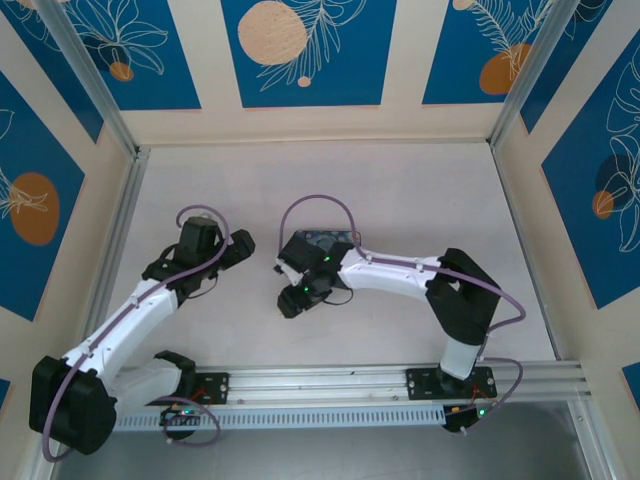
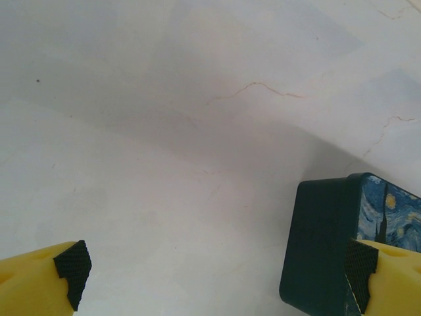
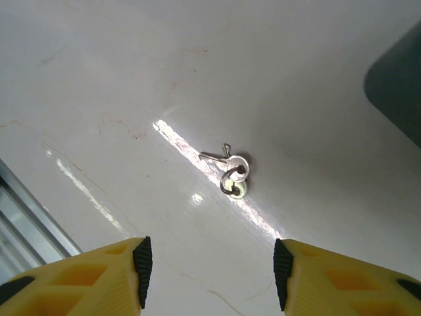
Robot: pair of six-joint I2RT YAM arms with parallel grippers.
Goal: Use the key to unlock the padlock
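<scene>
Hovering over the white table [image 1: 400, 200], the right arm [image 1: 400, 272] reaches in toward the centre while the left arm [image 1: 120, 325] waits alongside, the dark-blue painted box [image 2: 322, 243] lying just behind the right gripper. The left gripper [image 2: 217, 266] stands spread wide and holds nothing, its right finger just beside the box's near corner. The right gripper [image 3: 209, 263] is partly open and also empty, its black pads [image 3: 142, 271] apart above bare tabletop. The key [image 3: 223, 160] lies flat on the glossy surface ahead of that gap and slightly right of its centre, joined to a small ring [image 3: 229, 182], clear of the box. The step in hand looks to be picking up the key. Doing it well probably means moving forward until the round head sits squarely between the pads, then descending straight so both fingertips meet the table together. Pinching the head, not the blade, should leave the blade free for the lock. Thin metal on a slick top may skate aside, so a slow, level squeeze seems wise.
</scene>
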